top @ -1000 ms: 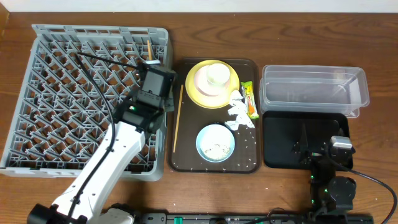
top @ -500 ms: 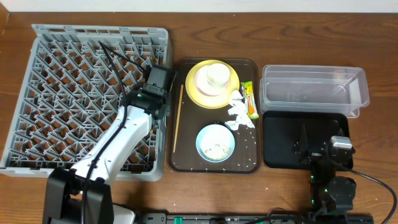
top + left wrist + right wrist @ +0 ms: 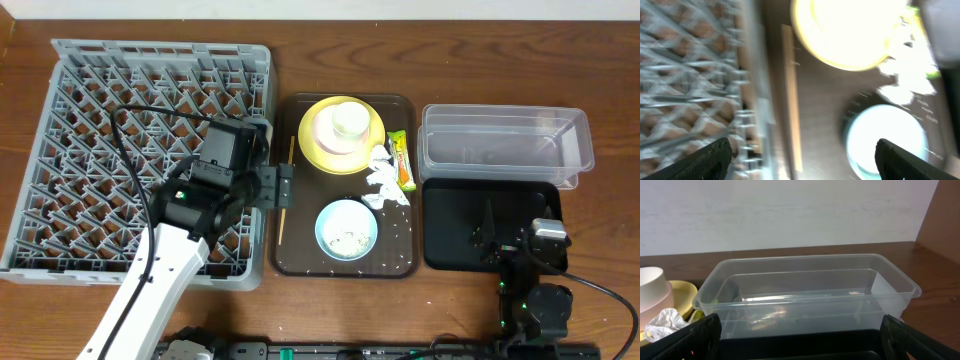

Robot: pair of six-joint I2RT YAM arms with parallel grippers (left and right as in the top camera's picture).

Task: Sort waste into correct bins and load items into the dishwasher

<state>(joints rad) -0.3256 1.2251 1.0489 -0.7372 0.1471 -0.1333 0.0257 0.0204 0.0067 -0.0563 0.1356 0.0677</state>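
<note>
My left gripper hangs open and empty over a wooden chopstick lying along the left edge of the brown tray. The blurred left wrist view shows that chopstick between the wide-apart fingers. A white cup stands on the yellow plate. The light blue bowl holds rice grains. White paper scraps and a snack wrapper lie beside the plate. My right gripper rests open over the black tray, facing the clear tub.
The grey dish rack fills the left of the table, and my left arm crosses its front right corner. Loose rice grains dot the brown tray near the bowl. The clear tub sits behind the black tray.
My left gripper opened and moved from the rack's back right area toward the front, over the brown tray's left edge. The chopstick it held is no longer in it. The right arm stayed still.
</note>
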